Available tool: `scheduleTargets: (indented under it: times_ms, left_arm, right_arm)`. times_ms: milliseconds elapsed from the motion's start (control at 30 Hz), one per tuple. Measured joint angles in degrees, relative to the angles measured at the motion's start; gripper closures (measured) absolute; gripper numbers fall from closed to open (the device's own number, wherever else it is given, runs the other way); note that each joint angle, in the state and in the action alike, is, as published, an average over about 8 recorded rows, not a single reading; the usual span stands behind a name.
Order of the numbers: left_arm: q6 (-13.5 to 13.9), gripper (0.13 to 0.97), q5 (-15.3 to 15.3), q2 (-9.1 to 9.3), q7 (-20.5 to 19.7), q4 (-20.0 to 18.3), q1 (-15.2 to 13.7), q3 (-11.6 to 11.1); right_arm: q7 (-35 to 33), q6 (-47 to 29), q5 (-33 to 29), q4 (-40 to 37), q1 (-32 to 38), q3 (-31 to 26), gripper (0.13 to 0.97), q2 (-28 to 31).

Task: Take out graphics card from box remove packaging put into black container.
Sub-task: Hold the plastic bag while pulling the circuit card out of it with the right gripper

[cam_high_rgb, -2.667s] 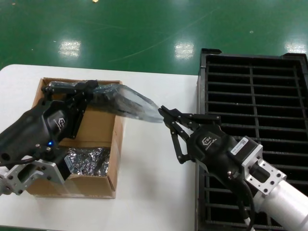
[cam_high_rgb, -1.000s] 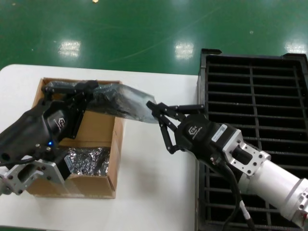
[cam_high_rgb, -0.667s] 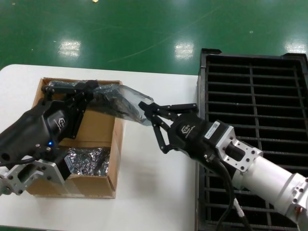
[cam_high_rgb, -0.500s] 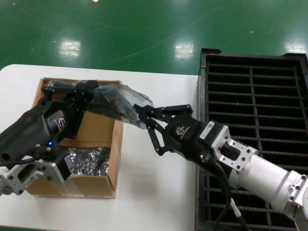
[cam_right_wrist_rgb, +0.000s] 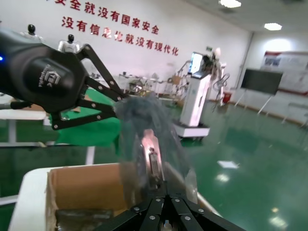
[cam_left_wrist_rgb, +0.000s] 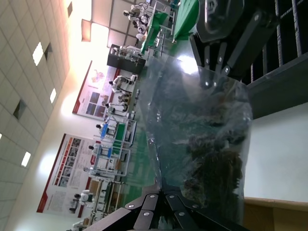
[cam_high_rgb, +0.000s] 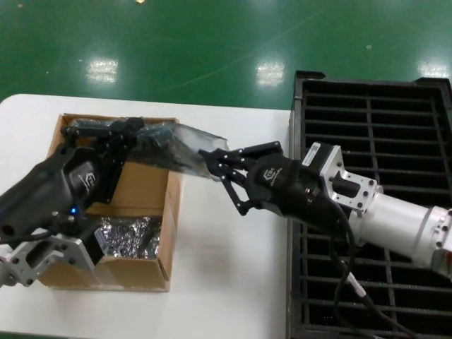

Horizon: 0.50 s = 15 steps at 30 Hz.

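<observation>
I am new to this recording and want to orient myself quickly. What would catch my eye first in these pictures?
The crinkled translucent packaging with a dark object inside, stretched in the air between both arms above the box's right wall. The left tool clamps its box-side end; the right tool pinches the other end over the white table. On the right stands the black container, its visible slots empty.
</observation>
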Motion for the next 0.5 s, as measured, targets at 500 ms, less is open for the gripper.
scheduleTargets:
  times_ms: [500]
  left_arm:
    - [0.0, 0.958, 0.0, 0.00, 0.0, 0.0, 0.0, 0.0]
  right_arm:
    - [4.8, -3.2, -0.4, -3.3, 3.0, -1.0, 0.955, -0.6]
